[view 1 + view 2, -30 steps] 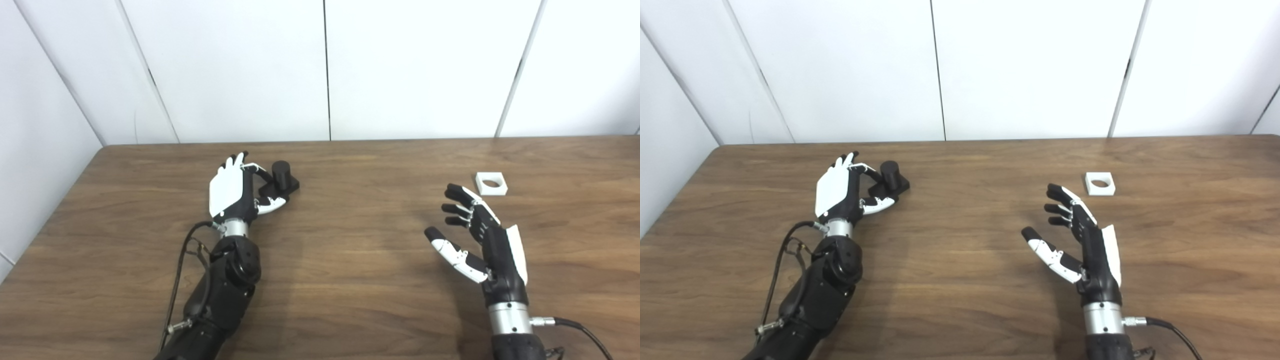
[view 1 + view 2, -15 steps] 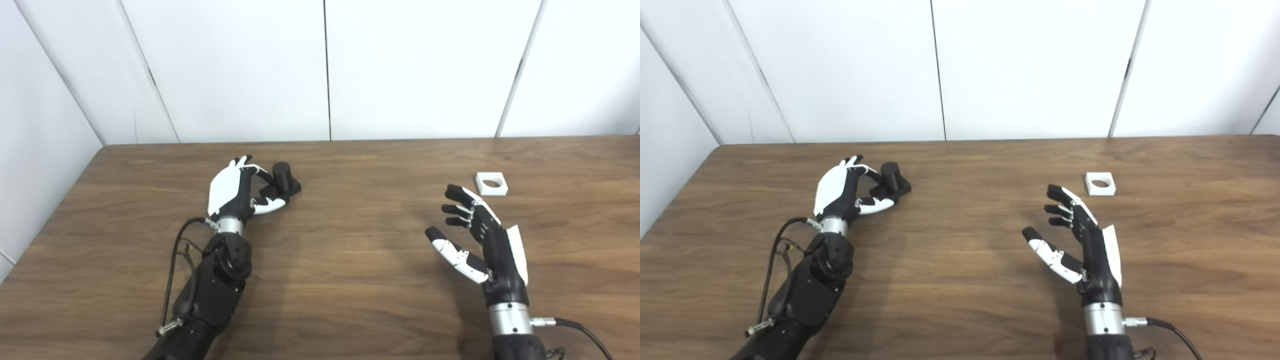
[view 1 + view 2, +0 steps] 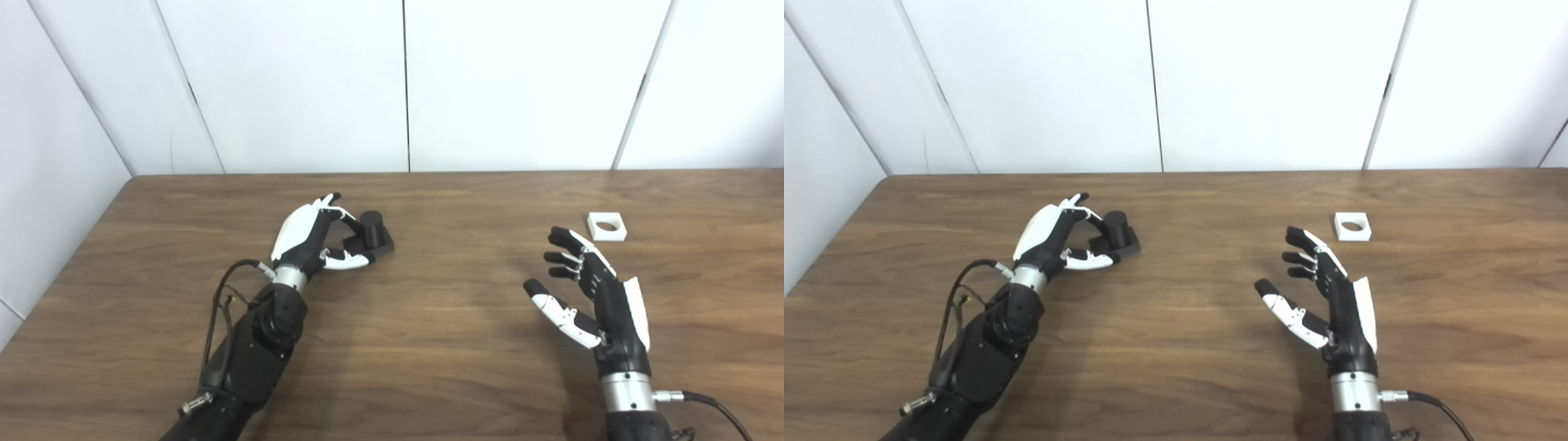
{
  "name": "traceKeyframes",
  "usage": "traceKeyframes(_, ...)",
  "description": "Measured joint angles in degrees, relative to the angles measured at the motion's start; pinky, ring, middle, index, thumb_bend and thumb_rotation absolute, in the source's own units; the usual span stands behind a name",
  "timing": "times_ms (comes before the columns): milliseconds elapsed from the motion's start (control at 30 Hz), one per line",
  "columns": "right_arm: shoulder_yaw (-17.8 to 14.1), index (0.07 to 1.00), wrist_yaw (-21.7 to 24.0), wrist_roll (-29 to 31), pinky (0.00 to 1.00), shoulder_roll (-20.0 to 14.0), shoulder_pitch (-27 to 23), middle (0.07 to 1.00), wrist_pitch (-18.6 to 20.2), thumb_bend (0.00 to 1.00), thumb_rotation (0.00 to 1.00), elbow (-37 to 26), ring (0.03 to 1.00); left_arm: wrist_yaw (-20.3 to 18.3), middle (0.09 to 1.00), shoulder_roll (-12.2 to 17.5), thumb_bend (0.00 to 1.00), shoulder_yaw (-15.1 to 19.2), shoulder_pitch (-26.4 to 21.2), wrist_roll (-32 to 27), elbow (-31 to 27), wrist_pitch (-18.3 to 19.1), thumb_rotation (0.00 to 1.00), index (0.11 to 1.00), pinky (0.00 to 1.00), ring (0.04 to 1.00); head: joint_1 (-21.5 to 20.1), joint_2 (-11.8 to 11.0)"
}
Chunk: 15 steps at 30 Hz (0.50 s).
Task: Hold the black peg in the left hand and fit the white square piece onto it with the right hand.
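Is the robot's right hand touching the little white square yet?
Apart. In the left eye view, bare brown table shows between the right hand and the white square piece; the open fingertips stop short of it.

We note the left robot hand (image 3: 309, 236) now sits farther right on the bench (image 3: 429, 318), and the black peg (image 3: 371, 236) has slid right with it. Our own viewpoint shifts slightly too.
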Motion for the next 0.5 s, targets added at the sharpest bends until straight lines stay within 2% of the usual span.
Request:
traceKeyframes(300,0.00,0.807,-0.09,-0.02,0.67,0.01,-0.01,0.806,-0.01,0.54,0.36,0.00,0.736,-6.59,1.000,-0.04,0.52,-1.45,1.32,-4.77,-2.54,-3.38,0.07,0.494,1.00,1.000,-0.35,0.18)
traceKeyframes(500,-0.03,0.811,-0.10,0.02,0.67,0.01,-0.02,0.810,-0.01,0.54,0.37,0.00,0.743,-6.73,1.000,-0.09,0.52,-2.52,2.11,-5.77,-2.68,-5.97,0.07,0.493,1.00,1.000,-1.05,0.18)
